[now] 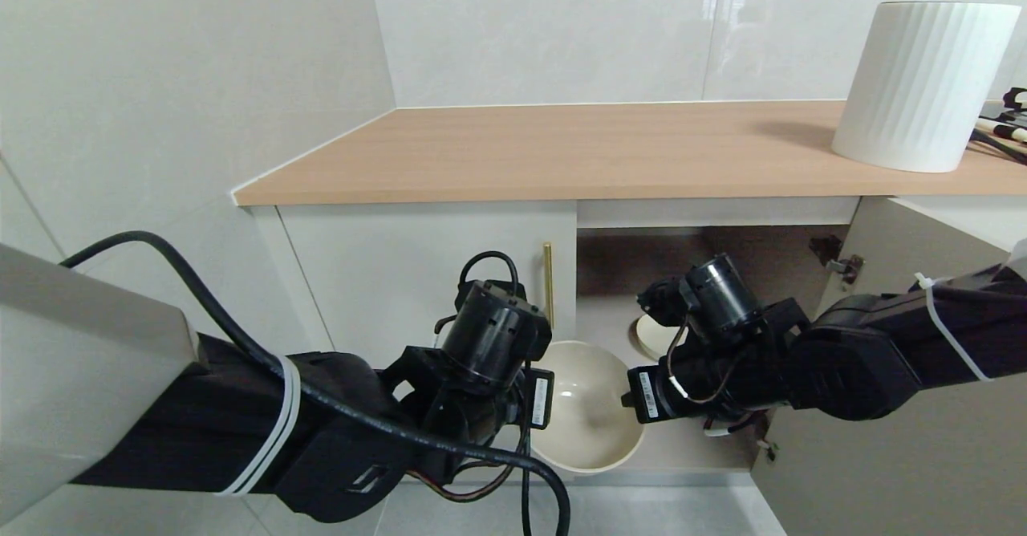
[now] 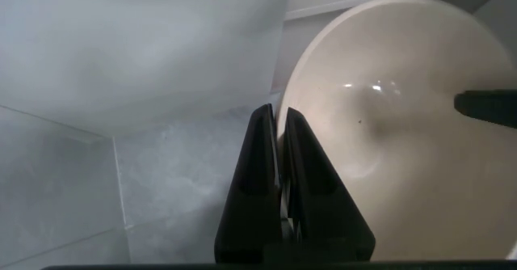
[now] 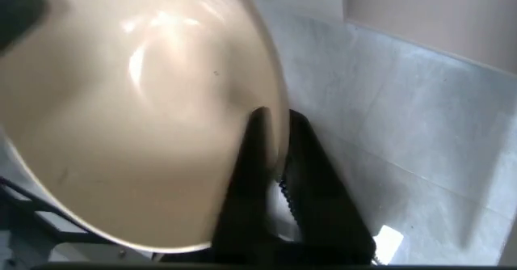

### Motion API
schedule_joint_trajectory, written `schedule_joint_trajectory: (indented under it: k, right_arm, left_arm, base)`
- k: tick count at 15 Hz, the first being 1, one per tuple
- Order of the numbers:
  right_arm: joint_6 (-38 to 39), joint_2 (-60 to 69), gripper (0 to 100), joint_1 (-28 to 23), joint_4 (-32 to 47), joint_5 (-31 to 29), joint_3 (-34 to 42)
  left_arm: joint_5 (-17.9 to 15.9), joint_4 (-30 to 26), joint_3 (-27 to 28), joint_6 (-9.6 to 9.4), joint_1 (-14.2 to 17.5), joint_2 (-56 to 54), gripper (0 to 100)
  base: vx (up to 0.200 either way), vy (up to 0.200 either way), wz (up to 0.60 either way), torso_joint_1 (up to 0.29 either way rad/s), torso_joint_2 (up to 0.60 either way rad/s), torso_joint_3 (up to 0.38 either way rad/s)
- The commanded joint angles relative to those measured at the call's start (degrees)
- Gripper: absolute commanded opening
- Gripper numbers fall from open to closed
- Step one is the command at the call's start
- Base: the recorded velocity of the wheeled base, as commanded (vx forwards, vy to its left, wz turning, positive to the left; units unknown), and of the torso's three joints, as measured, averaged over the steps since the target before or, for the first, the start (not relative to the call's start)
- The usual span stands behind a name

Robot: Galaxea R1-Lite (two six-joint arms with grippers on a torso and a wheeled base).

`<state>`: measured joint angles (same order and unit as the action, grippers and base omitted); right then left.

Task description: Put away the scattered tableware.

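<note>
The white cabinet [image 1: 417,271] took up the middle of the head view. Its left door was closed and its right door [image 1: 882,456] swung wide open toward 4 o'clock. On top of it lay the wooden table [image 1: 562,151], running back to the tiled wall. A tall white ribbed container [image 1: 923,87] stood upright on the table at about 2 o'clock, with a few dark-handled utensils [image 1: 1003,123] lying just beside it at the frame's edge, too cut off to tell apart. The cream bowl [image 1: 586,416] hung at about 6 o'clock, in front of the lower edge of the open compartment. It was tilted so that its hollow faced up and toward the camera. The left claw [image 2: 279,116] was clenched on the bowl's [image 2: 388,100] rim at the bowl's 9 o'clock side, with the rim pinched in the thin gap between its two dark fingers. The right claw [image 3: 271,120] was likewise clamped on the bowl's [image 3: 121,124] rim at the 3 o'clock side, one finger inside the hollow and one outside. A small pale plate [image 1: 651,335] lay on the cabinet floor, behind the bowl at about its 1 o'clock and partly hidden by the right wrist. A slim gold handle [image 1: 548,283] ran upright along the closed door's edge, just above the bowl's rim.
</note>
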<state>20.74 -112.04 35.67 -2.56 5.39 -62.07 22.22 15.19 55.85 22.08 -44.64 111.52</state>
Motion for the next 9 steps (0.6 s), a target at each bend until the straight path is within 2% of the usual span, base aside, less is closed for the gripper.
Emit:
schedule_joint_trajectory:
  k: [1,8,9]
  right_arm:
    - [-0.08,-0.37,0,0.01,-0.08,0.06,0.02]
    - [-0.35,-0.37,0,0.19,0.01,-0.03,0.29]
    - [-0.43,-0.46,0,0.19,0.01,-0.11,0.29]
  left_arm:
    - [0.01,0.02,-0.03,-0.02,-0.09,0.63,0]
    - [0.01,-0.16,-0.03,-0.1,-0.09,1.33,0]
    - [0.01,-0.25,-0.03,-0.19,-0.09,1.42,100]
  base:
    - [0.0,0.0,0.0,0.0,0.0,0.0]
    - [0.0,0.0,0.0,0.0,0.0,0.0]
    - [0.0,0.0,0.0,0.0,0.0,0.0]
